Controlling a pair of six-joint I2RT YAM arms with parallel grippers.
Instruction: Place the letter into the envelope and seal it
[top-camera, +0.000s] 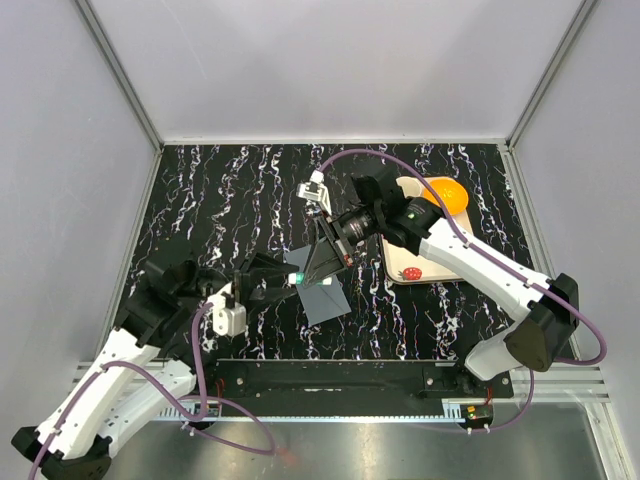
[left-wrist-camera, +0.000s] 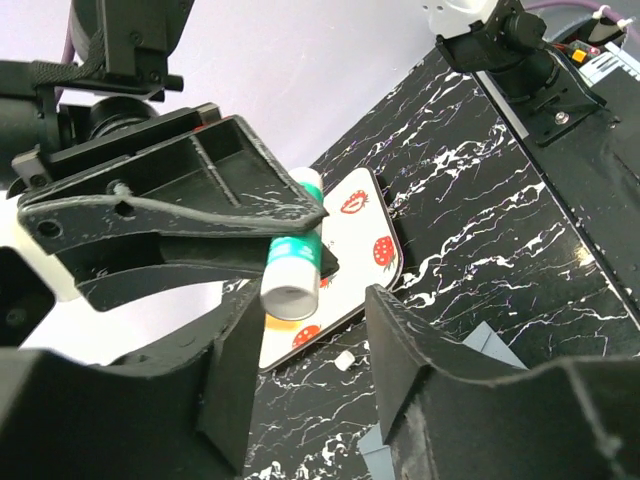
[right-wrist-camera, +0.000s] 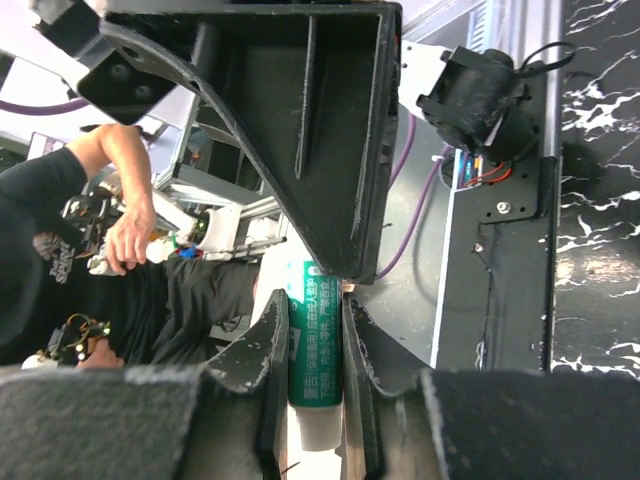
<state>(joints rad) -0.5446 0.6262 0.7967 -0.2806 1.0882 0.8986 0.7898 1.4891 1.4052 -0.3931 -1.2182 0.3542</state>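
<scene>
One glue stick (right-wrist-camera: 316, 372) in right pincer (right-wrist-camera: 316, 322)

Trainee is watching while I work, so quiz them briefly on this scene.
1. True or false: the right gripper is shut on the green-and-white plastic glue stick.
2. The flat dark slate-grey paper envelope lies: A) on the black marbled tabletop B) against the back wall C) lifted in the air.
3. What fruit is printed on the cream rectangular tray?
Key: 1 true; 2 A; 3 strawberries.
</scene>
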